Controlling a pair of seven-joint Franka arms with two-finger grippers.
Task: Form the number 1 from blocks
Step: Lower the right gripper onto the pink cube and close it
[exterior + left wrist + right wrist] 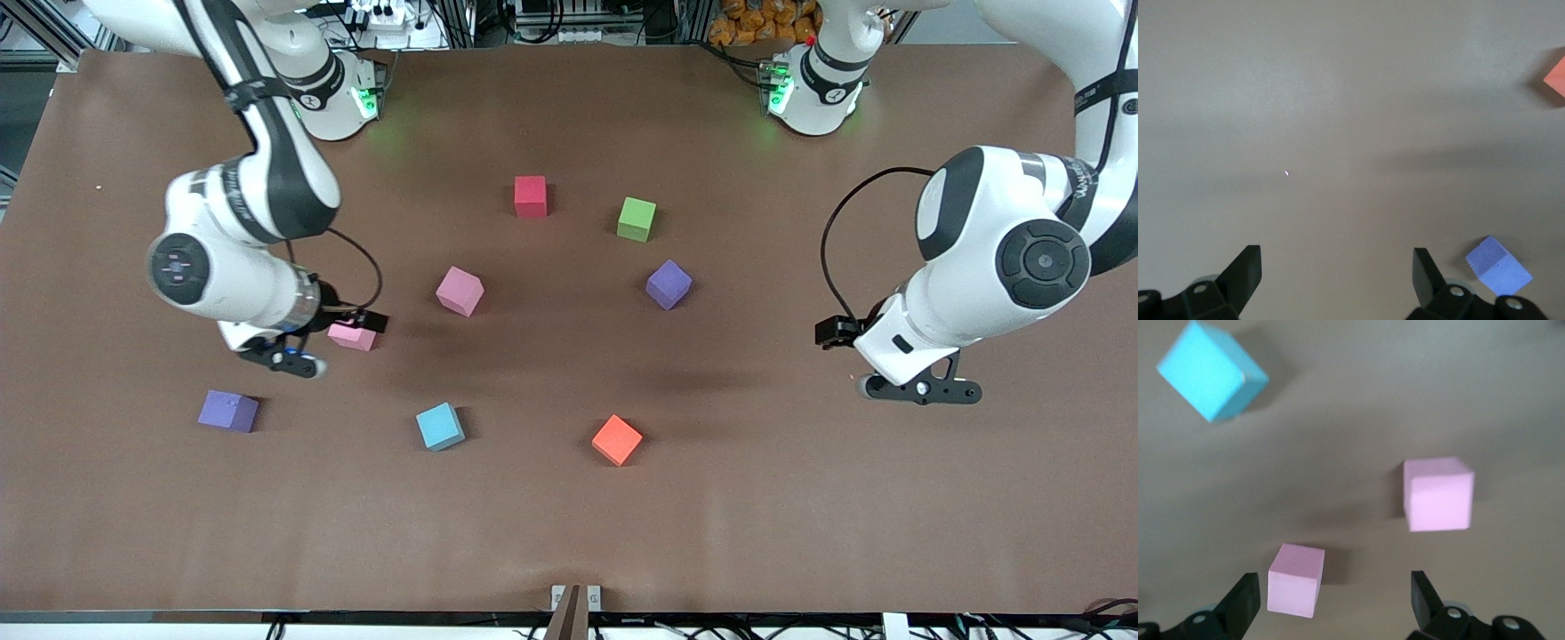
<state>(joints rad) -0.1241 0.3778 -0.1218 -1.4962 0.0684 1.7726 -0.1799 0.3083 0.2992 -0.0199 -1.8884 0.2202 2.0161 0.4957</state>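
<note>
Five blocks lie apart on the brown table [800,498]: red [530,196], green [637,219], purple [669,284], pink [460,291] and a second pink [351,336]. My right gripper [289,360] hovers open at the second pink block [1295,579]. That block shows between its fingers [1245,600], close to one and untouched. The other pink block [1438,493] lies a little apart from it. My left gripper [920,388] waits open over bare table at the left arm's end, with nothing between its fingers [1248,270]. The purple block [1498,265] lies beside it.
Another purple cube [228,411] lies at the right arm's end, near the right gripper. A cyan cube [440,426] and an orange cube [616,439] lie nearer to the front camera than the blocks. The cyan cube [1211,371] and orange cube [1557,77] also show in the wrist views.
</note>
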